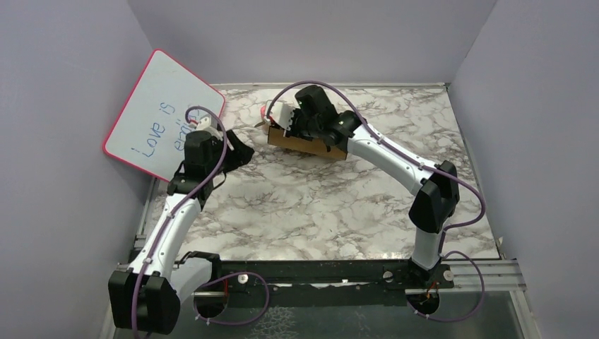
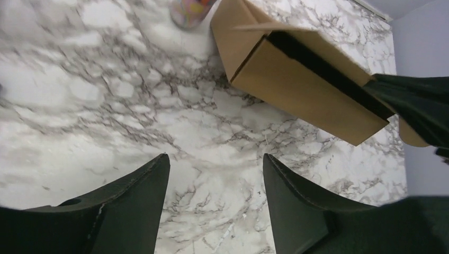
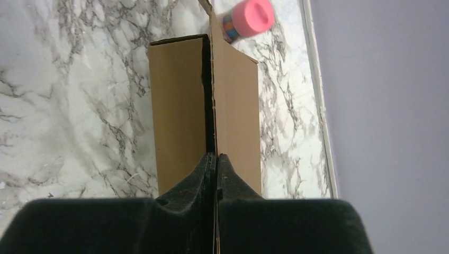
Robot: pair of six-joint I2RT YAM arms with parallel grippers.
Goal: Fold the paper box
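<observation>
Marble table [image 1: 297, 212], twelve o'clock: right gripper [image 3: 216, 156] is clamping the paper box [image 3: 177, 106] steady by a wall; left gripper [image 2: 215, 157] is hovering spread, empty.

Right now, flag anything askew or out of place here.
The pink-framed whiteboard leans tilted against the left wall, one corner down. A pink-lidded container sits right by the far end of the paper box. Nothing looks spilled or torn.

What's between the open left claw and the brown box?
Nothing, just bare marble table between the left gripper and the paper box, seen in the left wrist view.
</observation>
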